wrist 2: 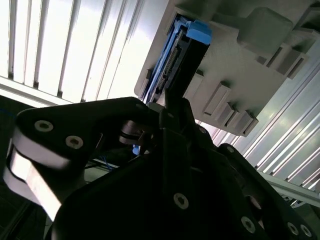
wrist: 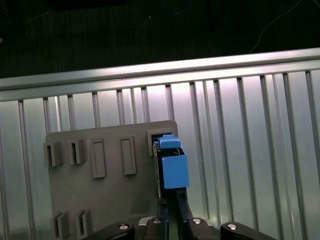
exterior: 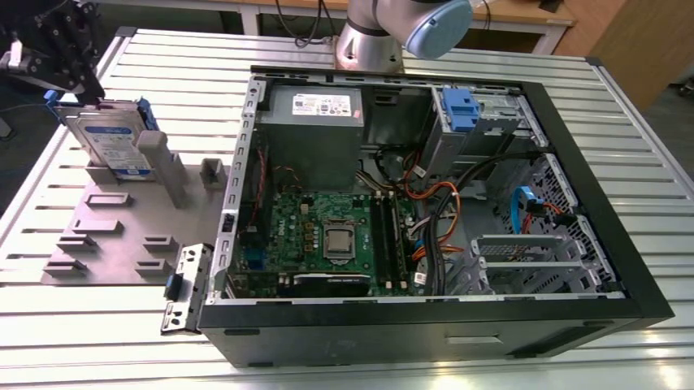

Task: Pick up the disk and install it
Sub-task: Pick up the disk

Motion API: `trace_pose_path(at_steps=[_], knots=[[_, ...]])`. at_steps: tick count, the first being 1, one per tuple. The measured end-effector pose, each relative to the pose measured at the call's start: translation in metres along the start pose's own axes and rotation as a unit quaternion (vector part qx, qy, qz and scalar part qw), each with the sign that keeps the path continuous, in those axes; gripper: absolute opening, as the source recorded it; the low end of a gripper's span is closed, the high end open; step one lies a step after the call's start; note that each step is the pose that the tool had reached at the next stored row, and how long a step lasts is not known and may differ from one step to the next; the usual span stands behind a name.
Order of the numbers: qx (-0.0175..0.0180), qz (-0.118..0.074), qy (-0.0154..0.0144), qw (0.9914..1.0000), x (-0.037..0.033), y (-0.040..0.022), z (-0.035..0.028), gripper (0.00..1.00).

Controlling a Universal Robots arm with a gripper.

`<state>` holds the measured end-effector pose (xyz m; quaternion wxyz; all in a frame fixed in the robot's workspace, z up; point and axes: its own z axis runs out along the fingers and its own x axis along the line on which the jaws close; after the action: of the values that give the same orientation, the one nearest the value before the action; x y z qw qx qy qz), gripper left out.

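The disk [exterior: 109, 142] is a silver hard drive with a white-and-blue label in a blue carrier. It stands on edge in a slot of the grey holder plate [exterior: 119, 236] at the exterior view's left. My gripper [exterior: 87, 91] is at its upper far corner. In the first wrist view, the two dark fingers [wrist: 184, 207] are nearly closed together at the edge of the disk [wrist: 174, 167], not gripping its faces. The second wrist view shows a finger [wrist 2: 172, 100] reaching onto the disk's edge [wrist 2: 187, 45]. The disk still sits in the holder plate [wrist: 100, 190].
An open computer case [exterior: 639, 309] lies to the exterior view's right of the holder, with a motherboard, cables and a blue-fronted drive bay [exterior: 461, 110] at its far side. The arm's base [exterior: 379, 32] stands behind the case. The slatted metal table [exterior: 607, 122] carries everything.
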<state>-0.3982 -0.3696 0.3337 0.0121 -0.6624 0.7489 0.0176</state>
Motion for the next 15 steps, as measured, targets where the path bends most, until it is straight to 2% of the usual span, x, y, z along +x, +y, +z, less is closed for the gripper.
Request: trace_pose_path(at_steps=[1,2,3,5,6,8,11,12,15], knots=[[0.0000,0.000,0.0000,1.00000,0.0000,0.0000,0.0000,0.17],[0.0000,0.000,0.0000,1.00000,0.0000,0.0000,0.0000,0.29],[0.0000,0.000,0.0000,1.00000,0.0000,0.0000,0.0000,0.29],[0.0000,0.000,0.0000,1.00000,0.0000,0.0000,0.0000,0.41],[0.0000,0.000,0.0000,1.00000,0.0000,0.0000,0.0000,0.41],[0.0000,0.000,0.0000,1.00000,0.0000,0.0000,0.0001,0.53],[0.0000,0.000,0.0000,1.00000,0.0000,0.0000,0.0001,0.58],[0.0000,0.000,0.0000,1.00000,0.0000,0.0000,0.0001,0.65],[0.0003,0.000,-0.0002,1.00000,0.0001,0.0000,0.0028,0.65]])
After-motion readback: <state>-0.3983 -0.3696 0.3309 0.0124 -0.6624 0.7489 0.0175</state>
